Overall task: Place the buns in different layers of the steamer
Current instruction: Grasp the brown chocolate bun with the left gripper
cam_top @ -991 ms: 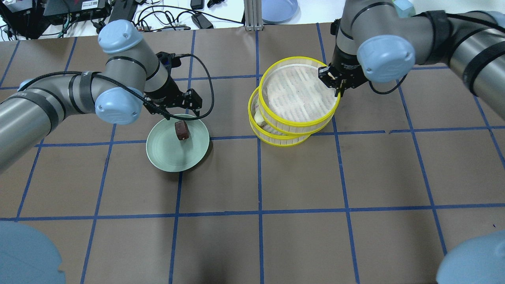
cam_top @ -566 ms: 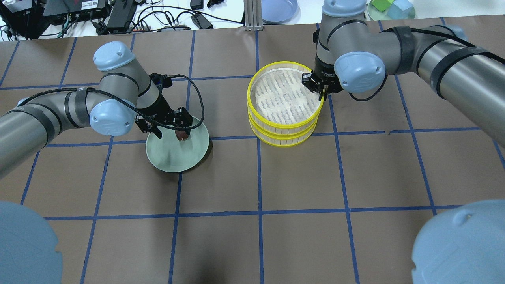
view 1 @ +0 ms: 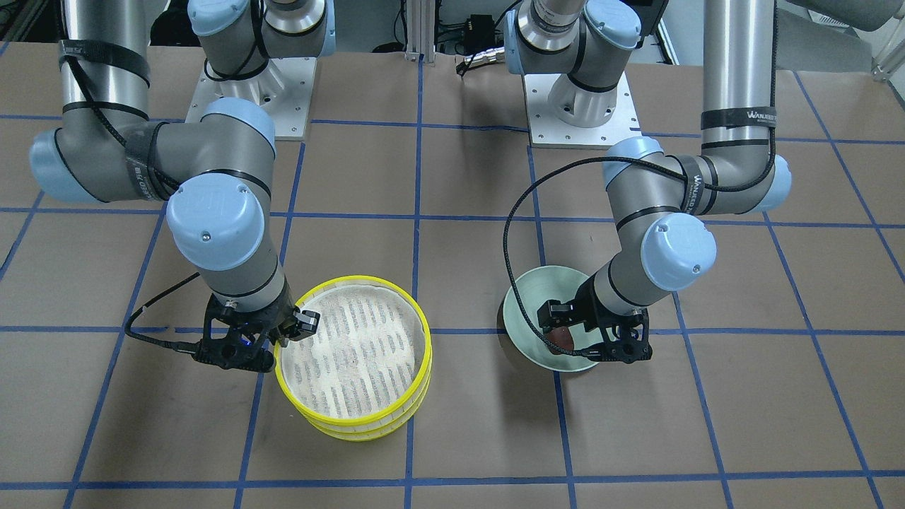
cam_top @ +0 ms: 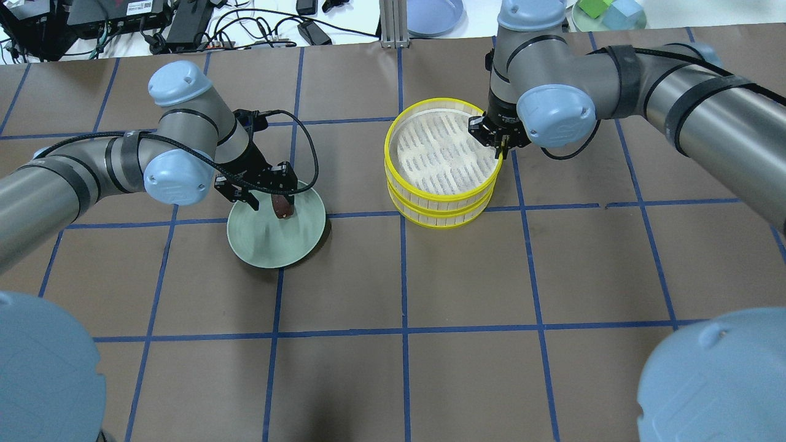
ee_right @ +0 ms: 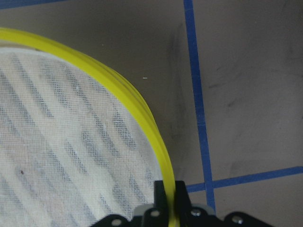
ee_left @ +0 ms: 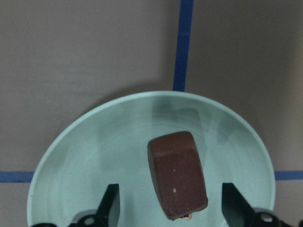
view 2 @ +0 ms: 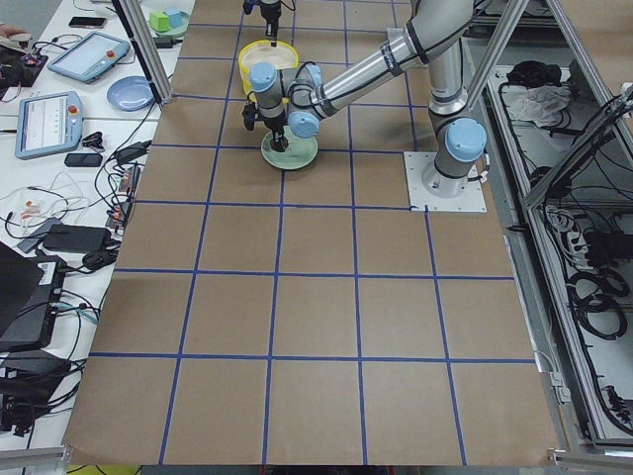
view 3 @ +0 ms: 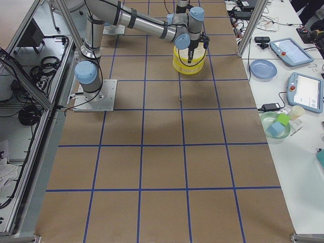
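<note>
The steamer (cam_top: pixel 388 153) is two yellow-rimmed trays stacked in line, also in the front view (view 1: pixel 423 332). My right gripper (cam_top: pixel 500 144) is shut on the top tray's yellow rim (ee_right: pixel 142 111), one finger inside and one outside. The top liner is bare. The cream-white bun is hidden. The dark reddish-brown bun (ee_left: pixel 177 182) lies on the pale green plate (ee_left: pixel 94 156), also in the overhead view (cam_top: pixel 283 206). My left gripper (ee_left: pixel 173 208) is open and low over the plate (cam_top: pixel 270 245), its fingers (ee_left: pixel 111 203) well apart on either side of the bun.
A blue plate (cam_top: pixel 433 15), cables and electronics (cam_top: pixel 123 18) lie beyond the table's far edge. A plate with green and blue blocks (cam_top: pixel 608 12) sits at the back right. The brown table has blue grid tape.
My right gripper moved the offset top tray left onto the lower tray, covering the cream bun. My left gripper came down around the brown bun on the plate.
</note>
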